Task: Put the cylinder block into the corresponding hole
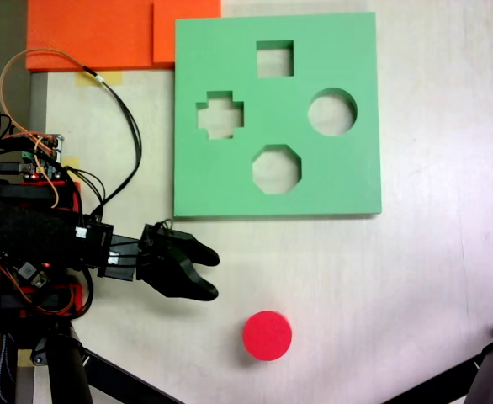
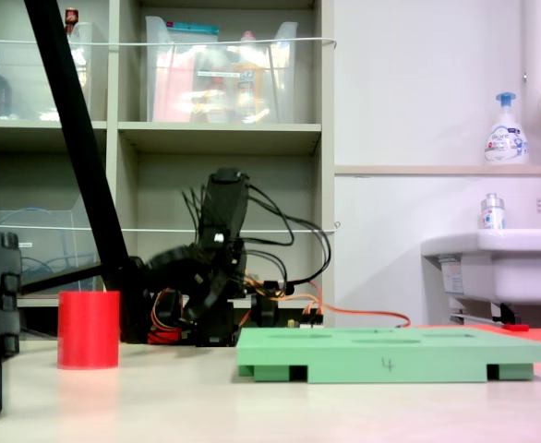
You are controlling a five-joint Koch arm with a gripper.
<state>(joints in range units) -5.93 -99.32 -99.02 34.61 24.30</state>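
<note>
- The cylinder block point(image 1: 267, 336) stands upright on the bare table point(image 1: 415, 278), flat round top up, near the lower edge of the top-down fixed view. Nothing touches it.
- In the low side-on fixed view the same red block point(image 2: 89, 329) sits left of the green board point(image 2: 395, 353), well apart from it.
- The corresponding hole point(image 1: 331, 112) is the round cutout on the right side of the board in the top-down view. It is vacant. The octagonal cutout point(image 1: 276, 169) lies nearer the block; the cross cutout point(image 1: 220, 115) and square cutout point(image 1: 275, 59) lie farther off.
- The gripper point(image 1: 212, 275) points toward the right of the top-down view, up and left of the block, near it but clear of it. Its two black fingers are parted with a visible gap at the tips; it is released and holds nothing.
- Judged step: the approach before the grasp. The block is not yet picked up and the hole is not yet filled.
- Next move likely calls for bringing the parted fingers down either side of the block, low enough to clamp its wall, then a lift and carry past the octagon to the circle.
- Orange foam sheets point(image 1: 103, 34) lie beyond the board's upper left corner; wiring point(image 1: 120, 109) loops off the arm base.
</note>
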